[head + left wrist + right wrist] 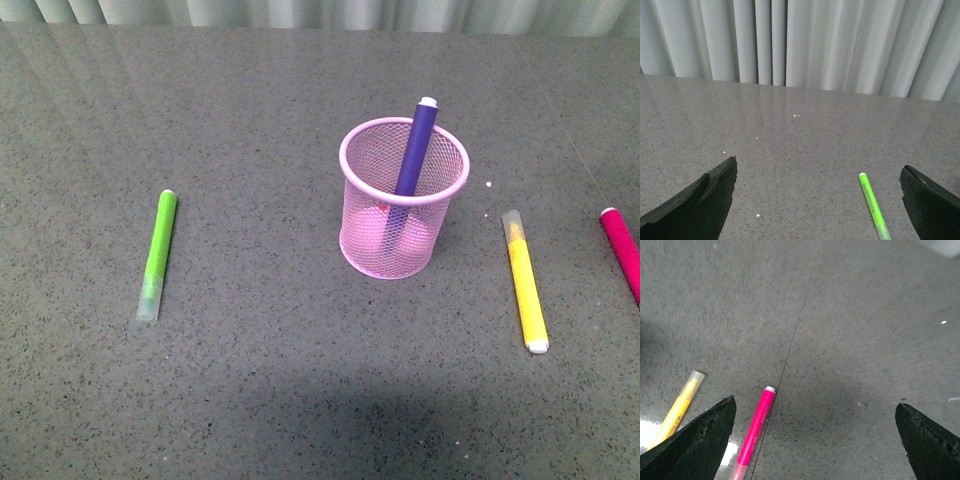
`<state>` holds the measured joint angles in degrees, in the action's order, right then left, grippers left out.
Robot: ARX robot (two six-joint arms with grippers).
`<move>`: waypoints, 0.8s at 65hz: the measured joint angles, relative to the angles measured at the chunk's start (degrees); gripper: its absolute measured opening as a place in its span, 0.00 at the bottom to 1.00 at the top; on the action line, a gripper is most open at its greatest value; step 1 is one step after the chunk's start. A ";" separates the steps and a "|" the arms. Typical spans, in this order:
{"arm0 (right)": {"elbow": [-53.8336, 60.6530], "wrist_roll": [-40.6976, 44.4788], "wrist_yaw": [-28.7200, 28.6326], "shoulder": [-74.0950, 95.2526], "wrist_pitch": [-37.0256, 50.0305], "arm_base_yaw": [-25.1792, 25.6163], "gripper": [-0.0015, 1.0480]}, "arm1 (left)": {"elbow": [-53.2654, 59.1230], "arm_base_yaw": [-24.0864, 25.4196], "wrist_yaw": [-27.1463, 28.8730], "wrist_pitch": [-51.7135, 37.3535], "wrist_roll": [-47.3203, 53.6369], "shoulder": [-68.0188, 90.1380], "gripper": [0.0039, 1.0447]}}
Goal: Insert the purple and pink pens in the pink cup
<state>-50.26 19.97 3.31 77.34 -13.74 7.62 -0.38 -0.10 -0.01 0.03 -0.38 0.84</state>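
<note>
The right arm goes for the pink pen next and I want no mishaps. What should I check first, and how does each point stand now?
1. Purple pen stands in the pink cup: ok.
2. Cup upright, with room inside: ok.
3. Pink pen lies free on the table: ok.
4. Right gripper open and empty: ok.
5. Pink pen centred between its fingers: not ok, it lies close to one finger.
6. Yellow marker apart from the pink pen: ok.
</note>
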 joint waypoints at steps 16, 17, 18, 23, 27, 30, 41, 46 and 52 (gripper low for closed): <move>-2.10 1.20 2.25 12.50 -1.03 -3.37 0.93 | 0.00 0.00 0.02 0.00 -0.02 0.00 0.93; -2.16 1.20 2.29 12.85 -1.03 -3.50 0.93 | 0.00 0.00 0.02 0.00 -0.02 0.00 0.93; -2.23 1.20 2.36 13.22 -1.01 -3.63 0.93 | 0.00 0.00 0.02 0.00 -0.02 0.00 0.93; -2.80 1.05 3.52 15.69 -0.42 -4.17 0.93 | 0.00 0.00 0.02 0.00 0.00 0.00 0.93; -3.41 0.68 3.82 17.42 -0.02 -4.26 0.93 | 0.00 0.00 0.02 0.00 -0.02 0.00 0.93; -4.15 -0.33 3.76 18.84 -0.02 -4.26 0.93 | 0.00 0.00 0.02 0.00 -0.02 0.00 0.93; -6.80 -2.99 6.10 22.97 0.35 -4.31 0.93 | 0.00 0.00 0.02 0.00 -0.02 0.00 0.93; -8.11 -4.50 6.75 25.11 0.22 -4.24 0.93 | 0.00 0.00 0.00 0.00 -0.02 0.00 0.93; -8.98 -5.66 7.48 26.82 0.22 -4.24 0.93 | 0.00 0.00 0.02 0.00 -0.02 0.00 0.93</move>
<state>-59.24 14.31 10.79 104.16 -13.52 3.38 -0.38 -0.10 0.01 0.03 -0.40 0.84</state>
